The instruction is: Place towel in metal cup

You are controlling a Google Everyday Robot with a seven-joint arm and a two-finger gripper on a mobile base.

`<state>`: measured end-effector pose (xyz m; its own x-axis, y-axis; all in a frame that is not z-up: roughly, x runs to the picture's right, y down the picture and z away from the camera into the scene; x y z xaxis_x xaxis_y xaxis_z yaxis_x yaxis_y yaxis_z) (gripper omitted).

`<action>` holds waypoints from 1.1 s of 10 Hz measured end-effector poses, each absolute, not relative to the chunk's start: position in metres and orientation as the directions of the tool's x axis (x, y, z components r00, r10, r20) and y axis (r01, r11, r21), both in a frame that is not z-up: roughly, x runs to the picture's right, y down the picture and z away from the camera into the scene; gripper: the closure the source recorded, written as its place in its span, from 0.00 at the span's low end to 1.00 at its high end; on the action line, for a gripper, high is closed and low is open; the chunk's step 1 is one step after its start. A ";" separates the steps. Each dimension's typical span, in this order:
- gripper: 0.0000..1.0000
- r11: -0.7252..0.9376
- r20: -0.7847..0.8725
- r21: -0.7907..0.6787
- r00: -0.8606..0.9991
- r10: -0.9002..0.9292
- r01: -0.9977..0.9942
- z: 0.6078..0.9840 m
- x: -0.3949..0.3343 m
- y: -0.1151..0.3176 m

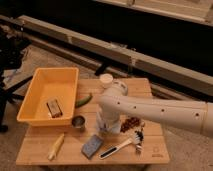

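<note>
- White arm point(150, 111) comes in from the right, wrist bent straight down.
- Gripper point(104, 133) well above table; open or closed, cannot tell.
- Towel flat on table point(37, 150), near metal cup point(78, 121).

Shiny metal cup point(78, 122); end effector point(105, 131) over wood tbl point(156, 146).

Table point(152, 149) bears bin point(50, 87), brush point(120, 147), corn point(56, 146), metal cup point(78, 122); jaws raised beside it

You get a dim scene: the background behind the table point(40, 147) is nearly black, while warm light from above brightens the tabletop. The white arm point(160, 112) is your brightest surface, and its gripper point(104, 133) sits well above the table's middle.
</note>
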<state>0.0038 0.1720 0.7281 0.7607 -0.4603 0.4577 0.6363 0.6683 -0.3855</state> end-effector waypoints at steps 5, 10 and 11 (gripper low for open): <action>0.82 0.678 0.548 -0.286 0.696 -0.464 0.677 0.667 -0.009 0.154; 0.82 0.670 0.562 -0.277 0.681 -0.469 0.689 0.657 -0.014 0.152; 0.82 0.670 0.562 -0.277 0.682 -0.468 0.689 0.657 -0.014 0.152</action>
